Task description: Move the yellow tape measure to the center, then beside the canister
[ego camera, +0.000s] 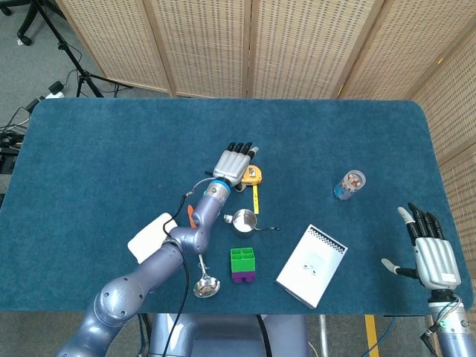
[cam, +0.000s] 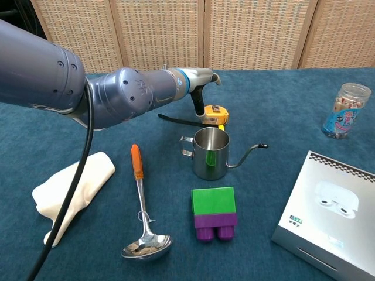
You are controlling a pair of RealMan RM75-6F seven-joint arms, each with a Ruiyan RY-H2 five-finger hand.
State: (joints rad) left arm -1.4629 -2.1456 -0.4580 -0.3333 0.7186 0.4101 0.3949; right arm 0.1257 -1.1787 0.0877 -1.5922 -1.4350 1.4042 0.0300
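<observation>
Near the middle of the blue surface [ego camera: 111, 141] lies the yellow tape measure [ego camera: 253, 175], its tape trailing toward the steel pitcher [ego camera: 244, 221]. Just beside it, the left hand [ego camera: 233, 163] is released, fingers spread flat and holding nothing. The centering step looks done. Next comes the empty hand's withdrawal, leaving the tape measure where it lies. The right hand [ego camera: 430, 251] hovers open at the edge.

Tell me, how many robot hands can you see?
2. The left hand is open over the table's middle, beside the tape measure. The right hand is open near the table's right edge.
</observation>
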